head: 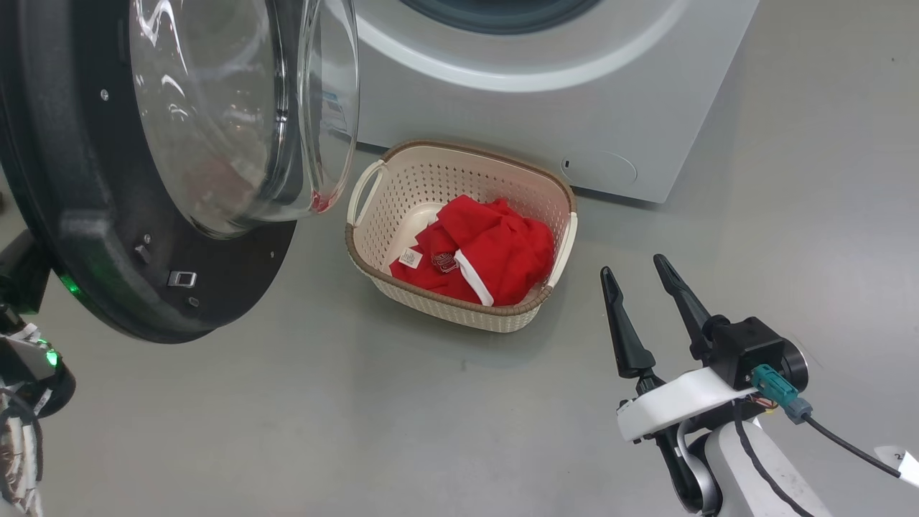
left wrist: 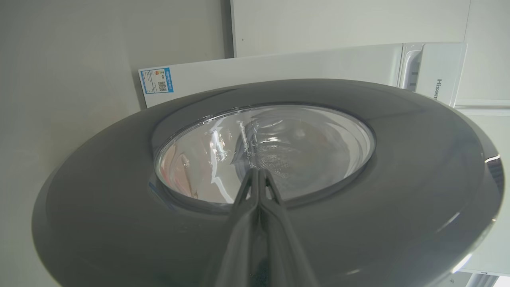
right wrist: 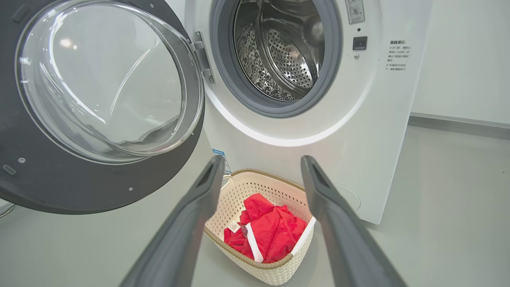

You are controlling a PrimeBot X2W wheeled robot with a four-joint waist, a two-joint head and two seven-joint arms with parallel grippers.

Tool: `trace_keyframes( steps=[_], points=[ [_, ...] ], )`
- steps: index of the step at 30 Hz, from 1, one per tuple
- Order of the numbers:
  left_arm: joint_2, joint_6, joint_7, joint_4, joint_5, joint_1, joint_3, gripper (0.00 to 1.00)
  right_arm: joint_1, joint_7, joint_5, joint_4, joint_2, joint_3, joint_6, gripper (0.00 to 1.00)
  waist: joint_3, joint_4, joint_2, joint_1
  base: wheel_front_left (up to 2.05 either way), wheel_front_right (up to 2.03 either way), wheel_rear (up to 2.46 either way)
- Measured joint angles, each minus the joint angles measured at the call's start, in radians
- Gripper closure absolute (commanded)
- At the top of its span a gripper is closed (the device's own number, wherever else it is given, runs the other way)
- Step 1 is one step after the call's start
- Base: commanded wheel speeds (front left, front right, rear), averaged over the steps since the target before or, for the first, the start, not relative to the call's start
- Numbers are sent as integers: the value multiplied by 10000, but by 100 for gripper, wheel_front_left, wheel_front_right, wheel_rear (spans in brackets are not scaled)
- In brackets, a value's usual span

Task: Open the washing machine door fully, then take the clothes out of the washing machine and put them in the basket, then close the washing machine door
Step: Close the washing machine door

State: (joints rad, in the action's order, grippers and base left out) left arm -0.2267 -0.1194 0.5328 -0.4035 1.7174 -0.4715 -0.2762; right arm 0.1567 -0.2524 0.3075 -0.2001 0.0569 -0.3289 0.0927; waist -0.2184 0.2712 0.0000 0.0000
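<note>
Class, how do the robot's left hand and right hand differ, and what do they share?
The left hand is shut; the right hand is open. The left hand faces the washing machine door; the right hand points toward the basket. Both are dark, long-fingered and hold nothing.

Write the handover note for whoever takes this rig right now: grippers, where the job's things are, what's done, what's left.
Left gripper: jaws shut, empty, pointing at the outer face of the washing machine door.
Right gripper: jaws open, empty, to the right of the basket in the head view.
Things: the door stands wide open. The clothes lie in the basket, on the floor in front of the washing machine. The drum looks empty.
Done: door opened, clothes in the basket.
Left: close the door.
</note>
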Motion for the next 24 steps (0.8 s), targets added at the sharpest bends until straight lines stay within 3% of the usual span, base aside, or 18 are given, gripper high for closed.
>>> trace_keyframes(
  steps=[24],
  points=[
    [869,-35,1012,815,259,779,836,100,-1,0,86,-123,0,-276,13,0,384,-336,0,0,0,0,0]
  ],
)
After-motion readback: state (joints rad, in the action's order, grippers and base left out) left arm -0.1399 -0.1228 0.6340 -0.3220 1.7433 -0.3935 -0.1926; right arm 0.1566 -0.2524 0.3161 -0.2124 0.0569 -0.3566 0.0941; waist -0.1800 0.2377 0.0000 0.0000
